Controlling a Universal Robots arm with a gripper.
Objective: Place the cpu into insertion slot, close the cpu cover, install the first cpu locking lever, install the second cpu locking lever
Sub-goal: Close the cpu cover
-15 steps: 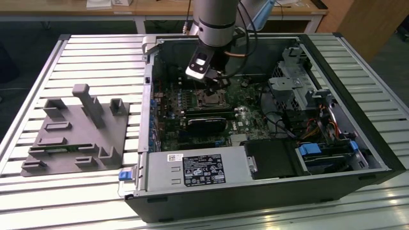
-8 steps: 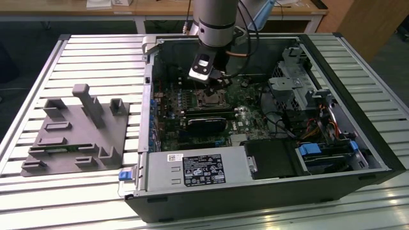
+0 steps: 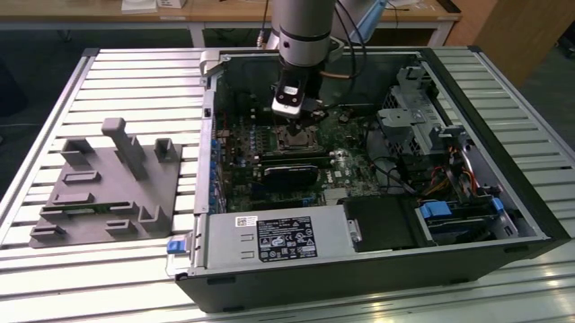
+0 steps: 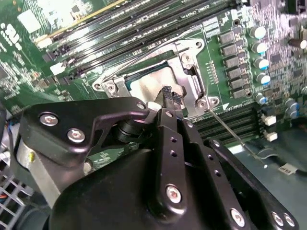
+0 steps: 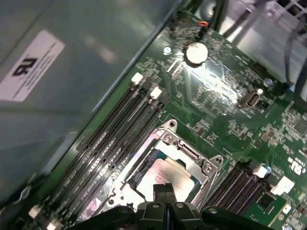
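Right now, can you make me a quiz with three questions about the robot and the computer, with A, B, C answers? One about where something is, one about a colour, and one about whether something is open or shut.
1. Where is the gripper?
A. Over a toy box.
B. Over the cpu inside the computer case.
C. Over a sink.

2. What colour is the motherboard?
A. Red.
B. White.
C. Green.

3. Is the gripper:
A. Shut.
B. Wide open.
C. Clamped on a pencil.

Answers:
1 B: in both wrist views it is right over the chip's silver top.
2 C: the board is green all around the socket.
3 A: its two black fingertips sit side by side, with nothing between them.
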